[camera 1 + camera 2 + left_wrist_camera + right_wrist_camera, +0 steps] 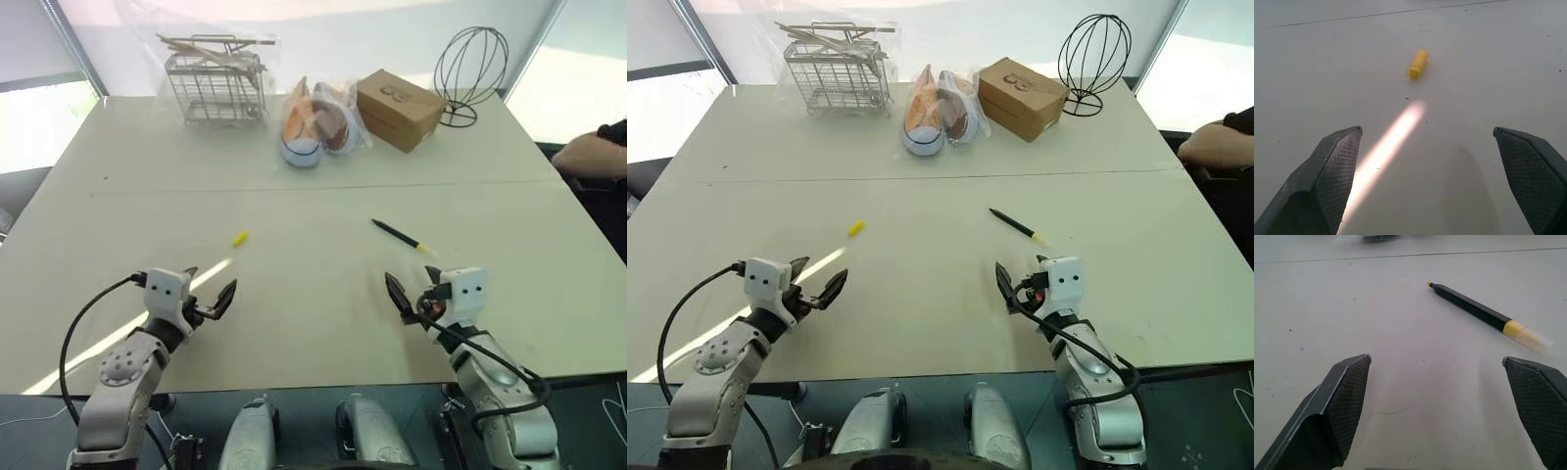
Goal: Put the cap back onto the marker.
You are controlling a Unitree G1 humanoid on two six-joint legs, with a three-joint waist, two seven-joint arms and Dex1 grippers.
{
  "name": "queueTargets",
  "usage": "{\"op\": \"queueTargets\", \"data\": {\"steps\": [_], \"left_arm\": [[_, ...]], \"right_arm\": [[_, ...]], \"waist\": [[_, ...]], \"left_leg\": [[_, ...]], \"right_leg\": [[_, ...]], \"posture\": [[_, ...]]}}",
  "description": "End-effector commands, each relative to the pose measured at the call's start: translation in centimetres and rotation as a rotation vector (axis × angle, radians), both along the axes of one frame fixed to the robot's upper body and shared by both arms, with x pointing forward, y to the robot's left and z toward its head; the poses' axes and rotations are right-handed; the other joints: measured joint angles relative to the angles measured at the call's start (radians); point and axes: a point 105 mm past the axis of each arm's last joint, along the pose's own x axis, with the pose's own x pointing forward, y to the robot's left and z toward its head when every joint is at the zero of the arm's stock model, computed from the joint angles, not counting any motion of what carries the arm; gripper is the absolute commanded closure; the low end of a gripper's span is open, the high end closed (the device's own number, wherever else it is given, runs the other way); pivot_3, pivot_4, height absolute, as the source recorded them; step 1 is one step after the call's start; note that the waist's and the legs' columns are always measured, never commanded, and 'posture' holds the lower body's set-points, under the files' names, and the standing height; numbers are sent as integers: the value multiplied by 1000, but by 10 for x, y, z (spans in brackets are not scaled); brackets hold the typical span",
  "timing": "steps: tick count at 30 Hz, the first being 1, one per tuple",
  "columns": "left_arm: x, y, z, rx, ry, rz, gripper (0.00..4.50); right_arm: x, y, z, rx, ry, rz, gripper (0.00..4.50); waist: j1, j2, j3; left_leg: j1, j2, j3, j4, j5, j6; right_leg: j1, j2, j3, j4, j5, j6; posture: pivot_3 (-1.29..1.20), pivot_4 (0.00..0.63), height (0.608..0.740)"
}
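nothing picked up yet. the cap (pixel 240 238) lies on the table (pixel 313 323) just ahead of the left gripper (pixel 209 290), whose fingers are spread wide and empty. the marker (pixel 402 236) lies slantwise ahead of the right gripper (pixel 411 291), also spread and empty, well apart from the cap. i'd take the marker mid-barrel, clear of its tip, and pinch the cap across its sides so its open end stays free.

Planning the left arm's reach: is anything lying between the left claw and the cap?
Nothing. In the left wrist view, only bare table crossed by a streak of sunlight separates the open left claw from the cap.
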Motion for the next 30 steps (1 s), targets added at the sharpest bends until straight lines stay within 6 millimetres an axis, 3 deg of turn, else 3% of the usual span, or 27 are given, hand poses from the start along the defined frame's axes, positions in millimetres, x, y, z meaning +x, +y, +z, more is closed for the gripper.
{"op": "queueTargets", "data": {"steps": [1,30], "left_arm": [[-1,5,7,-6,-39,6,0],[3,-3,17,8,-53,15,0]], "right_arm": [[0,-2,9,-9,-42,-3,42],[1,3,7,-41,-28,40,42]], "waist": [[0,0,0],[0,0,0]], "left_leg": [[0,0,0,0,0,0],[0,0,0,0,0,0]], "right_leg": [[0,0,0,0,0,0],[0,0,0,0,0,0]], "posture": [[0,150,740],[0,150,740]]}}
